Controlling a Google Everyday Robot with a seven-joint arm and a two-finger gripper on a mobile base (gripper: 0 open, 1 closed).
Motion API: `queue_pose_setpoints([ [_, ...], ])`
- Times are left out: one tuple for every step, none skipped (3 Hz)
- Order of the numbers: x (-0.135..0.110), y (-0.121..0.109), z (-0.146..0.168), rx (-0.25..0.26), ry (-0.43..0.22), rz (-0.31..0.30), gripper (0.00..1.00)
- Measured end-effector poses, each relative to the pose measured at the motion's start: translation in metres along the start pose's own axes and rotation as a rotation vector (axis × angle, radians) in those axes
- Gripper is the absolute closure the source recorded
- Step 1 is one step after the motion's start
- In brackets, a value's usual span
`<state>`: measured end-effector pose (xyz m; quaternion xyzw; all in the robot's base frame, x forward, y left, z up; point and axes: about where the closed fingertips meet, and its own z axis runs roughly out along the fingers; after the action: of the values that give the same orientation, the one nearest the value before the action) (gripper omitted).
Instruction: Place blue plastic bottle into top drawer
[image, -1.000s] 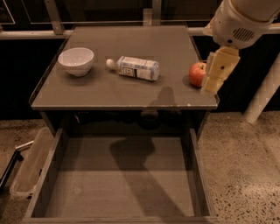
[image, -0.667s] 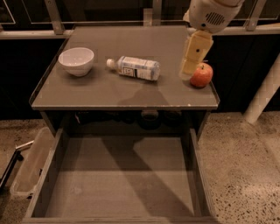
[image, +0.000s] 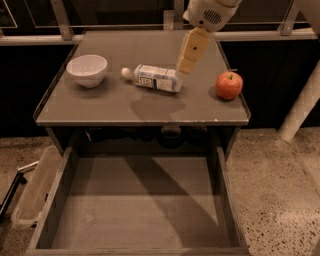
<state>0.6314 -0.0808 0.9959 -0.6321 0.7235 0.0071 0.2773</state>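
Three things are sitting on the bench (image: 125, 107) in front of you. The white bowl (image: 87, 70) is resting well to the left of the claw (image: 185, 67). The blue plastic bottle (image: 154, 78) is lying on its side just left of the claw, its cap pointing away toward the bowl. Your claw is hanging at the bottle's base end; you cannot tell whether it is apart or together. The red apple (image: 229, 85) is sitting to the claw's right. The top drawer (image: 135, 210) is standing pulled out below the claw.
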Motion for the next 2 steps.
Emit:
queue_pose_setpoints([
  [-0.0005,-0.0009,0.0030,-0.004,-0.005,0.002,0.00],
  [-0.0048,-0.0039,0.0009,0.009,-0.037,-0.020,0.00],
])
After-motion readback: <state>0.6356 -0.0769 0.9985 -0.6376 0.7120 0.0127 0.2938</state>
